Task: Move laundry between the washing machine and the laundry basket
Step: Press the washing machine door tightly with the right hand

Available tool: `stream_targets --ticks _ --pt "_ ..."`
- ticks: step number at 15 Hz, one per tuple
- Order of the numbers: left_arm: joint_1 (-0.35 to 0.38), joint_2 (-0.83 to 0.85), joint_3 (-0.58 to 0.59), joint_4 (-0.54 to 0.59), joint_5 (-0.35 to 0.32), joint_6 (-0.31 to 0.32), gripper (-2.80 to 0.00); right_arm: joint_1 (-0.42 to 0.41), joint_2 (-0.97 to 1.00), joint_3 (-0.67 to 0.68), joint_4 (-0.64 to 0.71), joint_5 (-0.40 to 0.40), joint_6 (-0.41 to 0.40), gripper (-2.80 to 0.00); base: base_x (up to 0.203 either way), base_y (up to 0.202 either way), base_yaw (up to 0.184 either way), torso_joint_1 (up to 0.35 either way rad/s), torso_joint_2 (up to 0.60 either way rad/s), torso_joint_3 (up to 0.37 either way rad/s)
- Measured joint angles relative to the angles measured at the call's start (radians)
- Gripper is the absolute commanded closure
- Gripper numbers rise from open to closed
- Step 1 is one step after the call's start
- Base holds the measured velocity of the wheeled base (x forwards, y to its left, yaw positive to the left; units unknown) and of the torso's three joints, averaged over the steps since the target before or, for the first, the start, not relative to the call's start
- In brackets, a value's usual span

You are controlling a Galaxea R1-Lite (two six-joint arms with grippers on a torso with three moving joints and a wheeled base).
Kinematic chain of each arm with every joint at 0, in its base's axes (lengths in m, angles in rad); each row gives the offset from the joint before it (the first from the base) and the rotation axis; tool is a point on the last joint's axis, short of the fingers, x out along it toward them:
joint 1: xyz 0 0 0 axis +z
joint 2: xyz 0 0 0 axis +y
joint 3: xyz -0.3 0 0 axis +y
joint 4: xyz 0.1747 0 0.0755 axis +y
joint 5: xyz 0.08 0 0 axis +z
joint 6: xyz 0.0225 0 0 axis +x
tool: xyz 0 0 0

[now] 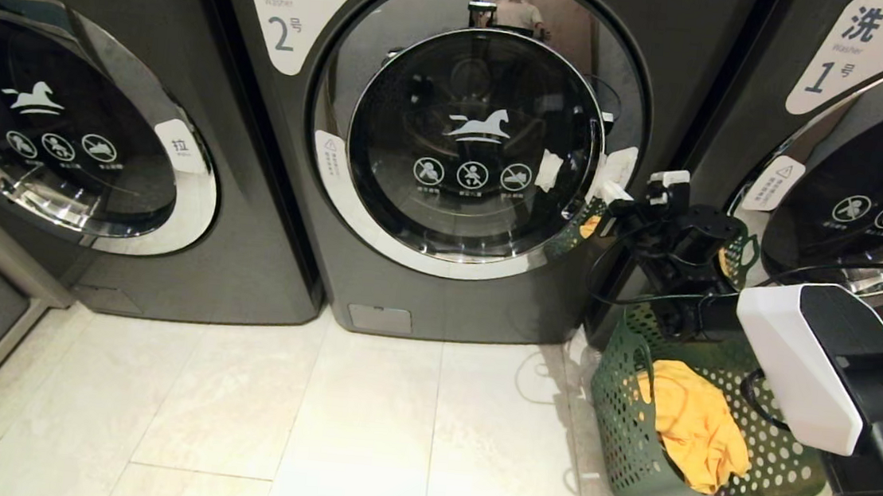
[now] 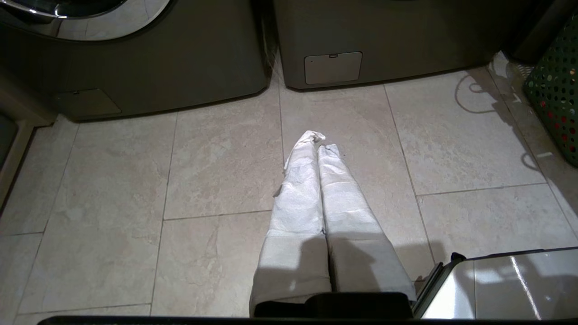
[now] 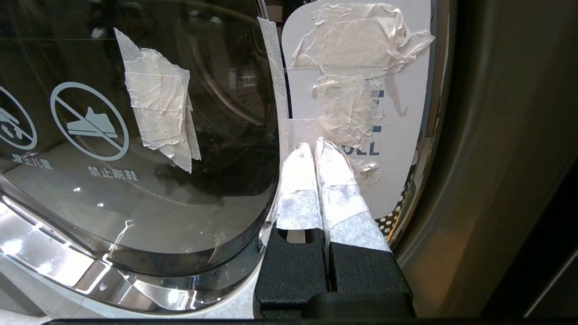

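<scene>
The washing machine (image 1: 450, 153) marked "2" stands in the middle of the head view with its round glass door (image 1: 473, 145) closed; the drum behind the dark glass is too dim to show whether any clothing lies inside. The right gripper (image 3: 317, 146), its tape-wrapped fingers pressed together and holding nothing, is up at the door's right rim, tips at the taped-over white pull label (image 3: 356, 104); whether they touch it cannot be told. To the right of the machine the green laundry basket (image 1: 631, 456) sits on the tiled floor (image 1: 314, 429), with a yellow-orange garment (image 1: 694, 426) lying inside it. The right arm covers much of the basket's top, so the rest of its contents are hidden. The left gripper (image 2: 319, 146), outside the head view, hangs clenched and empty over bare tiles in front of the machines, with only a corner of the basket at the edge of its wrist view.
</scene>
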Motion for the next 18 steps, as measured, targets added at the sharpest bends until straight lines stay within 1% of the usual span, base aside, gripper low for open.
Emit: stream_targets --ticks 5,9,15,18 --pt "0.0 0.0 0.0 -0.001 0.0 -0.002 0.0 -0.003 0.001 -0.001 0.002 -0.004 0.004 0.0 0.0 0.0 0.0 0.0 0.0 0.0" --pt "0.0 0.0 0.002 -0.01 0.004 -0.01 0.0 -0.003 0.002 0.0 -0.011 0.0 0.004 0.0 0.0 0.0 0.0 0.003 0.0 -0.111" --pt "0.0 0.0 0.003 -0.011 0.004 -0.012 0.0 -0.003 -0.004 0.0 -0.003 -0.001 0.004 0.0 0.0 0.0 0.0 0.001 0.0 -0.008" --pt "-0.001 0.0 0.003 -0.011 0.004 -0.012 0.0 -0.004 -0.002 0.004 0.012 -0.003 0.004 0.0 0.0 0.0 0.0 0.004 0.01 -0.077"
